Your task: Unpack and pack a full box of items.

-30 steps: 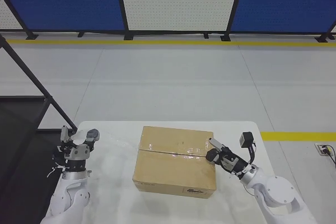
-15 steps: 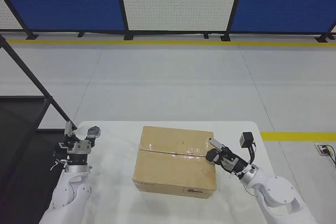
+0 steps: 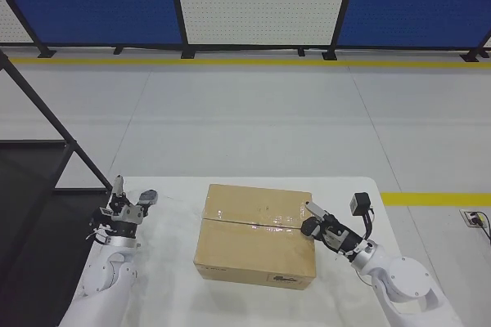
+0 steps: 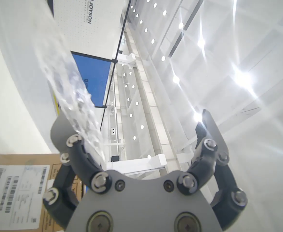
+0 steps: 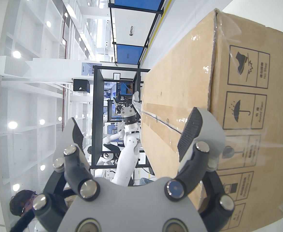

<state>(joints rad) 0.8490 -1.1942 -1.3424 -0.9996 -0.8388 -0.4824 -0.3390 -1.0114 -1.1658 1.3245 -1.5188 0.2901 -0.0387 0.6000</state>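
Observation:
A closed cardboard box (image 3: 258, 237) sits mid-table, with a taped seam across its top. My left gripper (image 3: 129, 204) is held up over the table's left end, apart from the box, and is open (image 4: 136, 131). A strip of clear tape (image 4: 66, 90) clings to one of its fingers (image 4: 69, 134) and stretches away from it. The labelled side of the box (image 4: 18, 184) lies below this gripper. My right gripper (image 3: 315, 219) is open at the box's right top edge. One finger (image 5: 191, 129) of it lies over the box top (image 5: 180, 83), near the seam.
The white table (image 3: 164, 278) has bare room on both sides of the box. A black metal rack (image 3: 33, 139) stands just off the table's left end. Blue and white partitions (image 3: 254, 20) close off the floor behind.
My left gripper has shifted right toward the box and turned a little. The right gripper and the box have stayed put.

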